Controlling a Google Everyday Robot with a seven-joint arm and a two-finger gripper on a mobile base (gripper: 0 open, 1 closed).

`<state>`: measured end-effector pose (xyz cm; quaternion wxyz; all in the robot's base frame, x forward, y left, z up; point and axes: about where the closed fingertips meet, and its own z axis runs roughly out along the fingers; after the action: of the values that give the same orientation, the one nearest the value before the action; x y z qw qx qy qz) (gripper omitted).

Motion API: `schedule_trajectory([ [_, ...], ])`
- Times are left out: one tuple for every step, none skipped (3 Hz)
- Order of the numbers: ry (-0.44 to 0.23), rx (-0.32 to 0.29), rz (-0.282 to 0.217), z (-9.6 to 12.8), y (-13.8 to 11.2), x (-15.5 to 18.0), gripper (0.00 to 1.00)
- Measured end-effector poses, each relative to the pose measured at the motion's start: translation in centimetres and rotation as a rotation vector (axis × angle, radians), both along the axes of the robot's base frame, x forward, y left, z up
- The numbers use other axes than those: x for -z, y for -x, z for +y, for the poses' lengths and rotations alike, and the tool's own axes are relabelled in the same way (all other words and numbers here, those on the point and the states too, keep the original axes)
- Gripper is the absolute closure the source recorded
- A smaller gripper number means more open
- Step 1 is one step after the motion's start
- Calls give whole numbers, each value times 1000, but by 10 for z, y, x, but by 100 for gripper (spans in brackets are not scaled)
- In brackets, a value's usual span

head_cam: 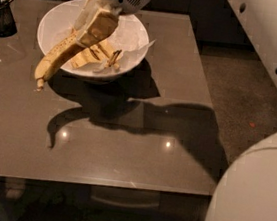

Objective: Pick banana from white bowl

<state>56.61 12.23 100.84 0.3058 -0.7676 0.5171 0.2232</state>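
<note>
My gripper (91, 26) hangs over the white bowl (130, 56) at the back left of the table and is shut on the banana (59, 57). The banana is long, yellow with brown speckles, and hangs slanted down to the left, its stem tip out past the bowl's front left rim, lifted above the bowl. Shorter, paler bananas (97, 54) lie in the bowl on crumpled white paper (136, 44).
A dark cup (1, 15) with utensils stands at the far left back of the brown table (126, 131). The table's right edge borders a grey floor (246, 95). My white body (254, 197) fills the lower right.
</note>
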Motion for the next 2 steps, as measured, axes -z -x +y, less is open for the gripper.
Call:
schedule_trajectory([
  [-41,-15,66,1,23,8,100],
  [-62,-43,141,4,54,20,100],
])
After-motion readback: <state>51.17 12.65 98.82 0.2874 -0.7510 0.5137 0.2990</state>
